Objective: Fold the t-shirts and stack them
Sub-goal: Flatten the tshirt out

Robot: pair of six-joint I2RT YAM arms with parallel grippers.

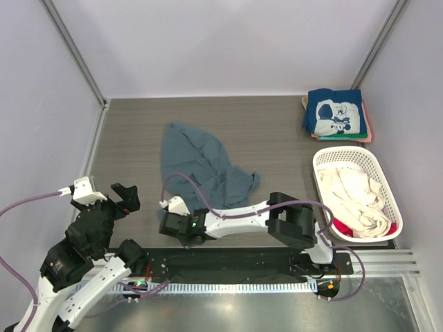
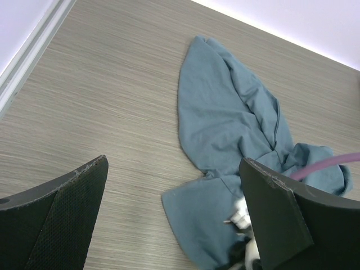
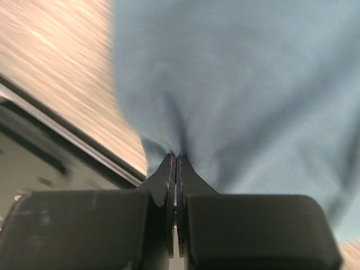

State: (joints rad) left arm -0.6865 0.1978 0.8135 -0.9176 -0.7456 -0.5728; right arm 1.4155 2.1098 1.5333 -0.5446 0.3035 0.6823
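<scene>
I have the right gripper point(image 3: 175, 162) shut tight on the slate-blue t-shirt point(image 1: 201, 162): in the wrist view its two fingers meet with a thin pinch of cloth rising from between them, and the rest of the fabric spreads away beyond the tips. The bite is at the shirt's near edge, close to the front of the table point(image 1: 131, 138). The shirt lies rumpled and unfolded, its long axis running from that near edge away toward the far wall, narrowing at the far end, with a bunched lobe off to the right. My left gripper point(image 2: 174, 163) hangs above bare tabletop to the left of the shirt, jaws wide apart, holding nothing. The navy t-shirt point(image 1: 336, 114) lies folded on a small stack in the far right corner, just behind the white basket point(image 1: 391, 187).
</scene>
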